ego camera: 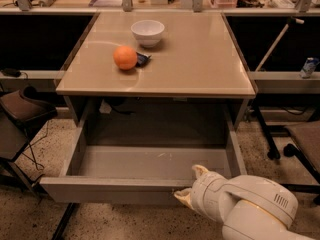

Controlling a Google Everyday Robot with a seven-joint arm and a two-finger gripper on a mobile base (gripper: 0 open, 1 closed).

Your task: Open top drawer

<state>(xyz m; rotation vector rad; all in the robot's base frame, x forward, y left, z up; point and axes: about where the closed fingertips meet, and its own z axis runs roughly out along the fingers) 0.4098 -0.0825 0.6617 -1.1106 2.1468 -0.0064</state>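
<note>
The top drawer [115, 189] stands pulled far out from under the beige table [200, 69]. Its shallow grey interior [150, 161] is exposed and shows a small white item and a black cable at its back left. My gripper [191, 184] is at the drawer's front edge, right of centre. One cream finger [200, 171] points up over the front panel's rim inside the drawer, and another finger [182, 196] sits on the outer face. The white arm [250, 209] fills the lower right and hides the drawer's front right corner.
An orange [125, 57], a small dark object [142, 59] and a white bowl [147, 32] sit on the tabletop. A dark chair [20, 109] stands at the left, and another chair [302, 139] at the right. Cluttered shelves run along the back.
</note>
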